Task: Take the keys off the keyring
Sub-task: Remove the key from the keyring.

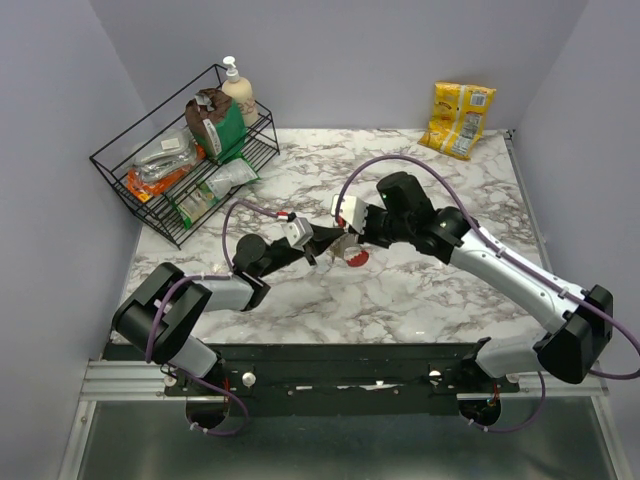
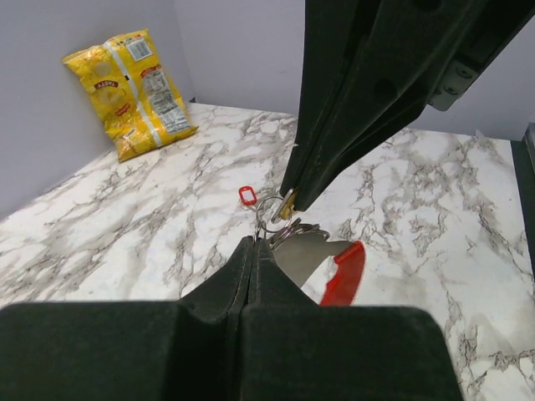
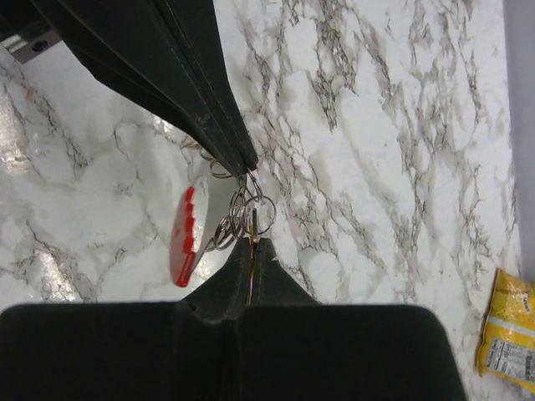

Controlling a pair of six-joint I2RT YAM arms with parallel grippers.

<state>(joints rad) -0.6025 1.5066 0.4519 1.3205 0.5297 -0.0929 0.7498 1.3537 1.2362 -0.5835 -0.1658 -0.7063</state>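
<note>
We are in the middle of the separating step; both grippers meet over the marble table, well apart from the yellow bag and on the side of it nearer the arm bases; no key looks freed yet, as we judge it. The left gripper has its fingers pressed together, with the thin wire of the keyring caught at their tip; the right gripper is likewise clamped, on a thin brass-coloured key, as far as we can tell from its own camera. The other keys spread in a silvery fan beside the rings, with the red strap on the side away from the bag; a small red tag shows just on the bag's side of the bunch, and we cannot tell whether it is joined to anything.

The next move, in our view, calls for working the pinched key round the coil of the ring toward its open end while the left gripper holds the ring fast; a small turning pull should serve better than a straight tug; the wire is far thinner than the fingers, so a slip is the main risk; the overlapping rings also make it hard to see which coil the key rides on.
</note>
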